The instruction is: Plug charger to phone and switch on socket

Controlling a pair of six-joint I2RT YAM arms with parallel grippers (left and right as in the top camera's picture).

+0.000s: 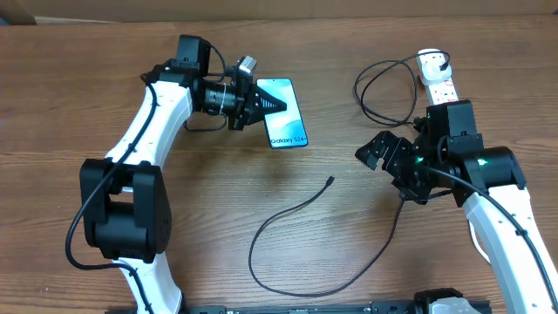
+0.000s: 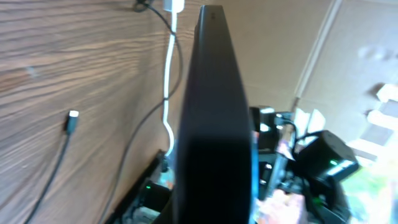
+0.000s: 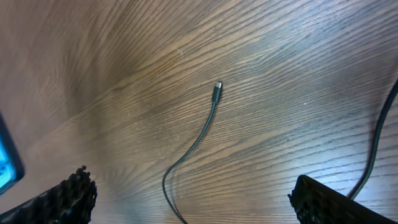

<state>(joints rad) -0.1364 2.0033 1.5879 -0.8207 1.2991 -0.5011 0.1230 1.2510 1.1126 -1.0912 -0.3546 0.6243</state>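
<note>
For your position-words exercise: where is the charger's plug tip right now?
Overhead, the plug tip lies on the table near its middle, below and right of the phone, left of the right gripper.

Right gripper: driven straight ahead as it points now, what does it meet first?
Probably the charger tip lying on the table, almost centred ahead of the open right gripper; depth is unclear, so perhaps bare wood beside it.
</note>
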